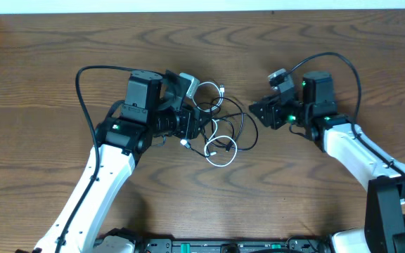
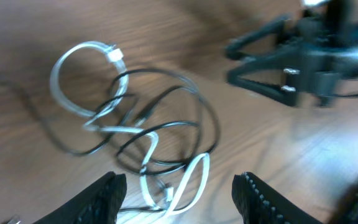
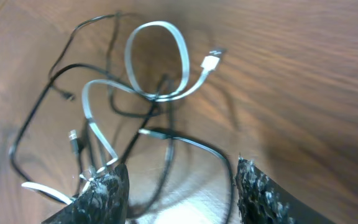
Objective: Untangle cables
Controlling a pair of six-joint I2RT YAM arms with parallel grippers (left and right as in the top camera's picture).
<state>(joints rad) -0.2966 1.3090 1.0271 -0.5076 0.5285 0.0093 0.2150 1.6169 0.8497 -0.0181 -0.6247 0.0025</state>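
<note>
On the brown wooden worktop [image 1: 48, 70] the cables [image 1: 220, 130], thin black and white cords that look light, limp and slippery and are probably best pinched near a plug end, lie in tangled loops between the left end effector [image 2: 179, 186] and right end effector [image 3: 182, 186], both parted, gripping nothing.

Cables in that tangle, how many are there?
3 that I can tell apart, in one tangle: a white cable looping through the middle, and two black cables winding around it. More may be hidden.
</note>
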